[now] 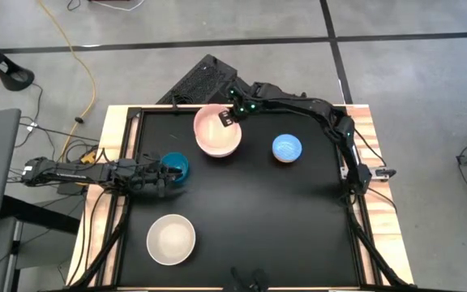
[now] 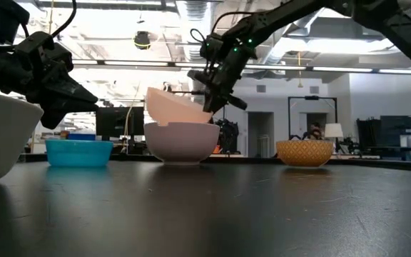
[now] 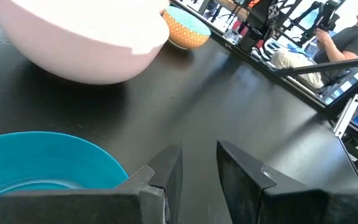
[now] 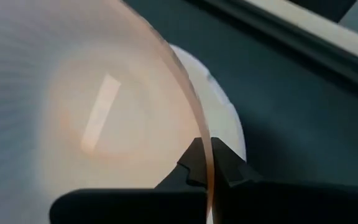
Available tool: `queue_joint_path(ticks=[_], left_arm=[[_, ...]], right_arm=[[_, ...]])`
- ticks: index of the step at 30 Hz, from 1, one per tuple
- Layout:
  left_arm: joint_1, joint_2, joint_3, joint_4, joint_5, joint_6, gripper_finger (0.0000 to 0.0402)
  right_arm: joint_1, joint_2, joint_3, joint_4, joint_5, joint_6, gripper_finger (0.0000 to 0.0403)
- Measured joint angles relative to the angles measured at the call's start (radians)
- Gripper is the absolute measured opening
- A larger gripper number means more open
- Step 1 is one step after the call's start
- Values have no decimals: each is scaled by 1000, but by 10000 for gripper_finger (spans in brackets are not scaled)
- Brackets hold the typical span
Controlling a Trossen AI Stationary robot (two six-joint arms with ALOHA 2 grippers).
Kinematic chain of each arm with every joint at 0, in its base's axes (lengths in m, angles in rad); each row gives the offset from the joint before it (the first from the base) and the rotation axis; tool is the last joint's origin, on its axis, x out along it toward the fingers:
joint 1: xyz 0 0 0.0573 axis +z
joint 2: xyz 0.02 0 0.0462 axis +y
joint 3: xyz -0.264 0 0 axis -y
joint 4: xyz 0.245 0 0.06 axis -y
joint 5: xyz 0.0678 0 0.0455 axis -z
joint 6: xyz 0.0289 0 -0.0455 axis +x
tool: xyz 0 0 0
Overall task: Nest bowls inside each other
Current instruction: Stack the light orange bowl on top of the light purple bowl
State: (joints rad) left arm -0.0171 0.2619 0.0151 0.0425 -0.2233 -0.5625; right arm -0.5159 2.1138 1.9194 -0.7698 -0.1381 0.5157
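My right gripper (image 1: pixel 228 118) is shut on the rim of a translucent pink bowl (image 2: pixel 171 106). This bowl is tilted over a whitish bowl (image 2: pixel 181 141) at the table's far middle. A small bowl, light blue inside (image 1: pixel 287 148) and orange outside, stands to their right. At the table's left, a teal bowl (image 1: pixel 176 165) stands right beside my left gripper (image 3: pixel 199 165), which is open with nothing between its fingers. A cream bowl (image 1: pixel 171 239) stands near the front edge. My right gripper pinches the pink bowl's rim (image 4: pixel 205 140) on its far right side, one finger inside the bowl and one outside. The fingers slant down from the far right. The bowl is tilted with the held side lower, and its lower part sits inside the whitish bowl's rim (image 2: pixel 155 123).
The black tabletop (image 1: pixel 258 211) lies bare across its middle and right front. Wooden strips (image 1: pixel 371 122) border it left and right. A dark keyboard-like object (image 1: pixel 201 81) lies behind the far edge. Beyond the table a person (image 3: pixel 347 37) sits in the room.
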Motion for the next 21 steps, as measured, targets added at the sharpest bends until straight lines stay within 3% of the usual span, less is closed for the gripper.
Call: queue_joint_path(ticks=[8, 13, 21], left_arm=[[0, 0, 0, 0, 1, 0, 88], [0, 0, 0, 0, 2, 0, 88], [0, 0, 0, 0, 4, -8, 88]], right_arm=[[16, 2, -8, -11, 39, 0, 33], [42, 2, -9, -19, 141, -13, 72], [45, -1, 4, -33, 162, -57, 156]])
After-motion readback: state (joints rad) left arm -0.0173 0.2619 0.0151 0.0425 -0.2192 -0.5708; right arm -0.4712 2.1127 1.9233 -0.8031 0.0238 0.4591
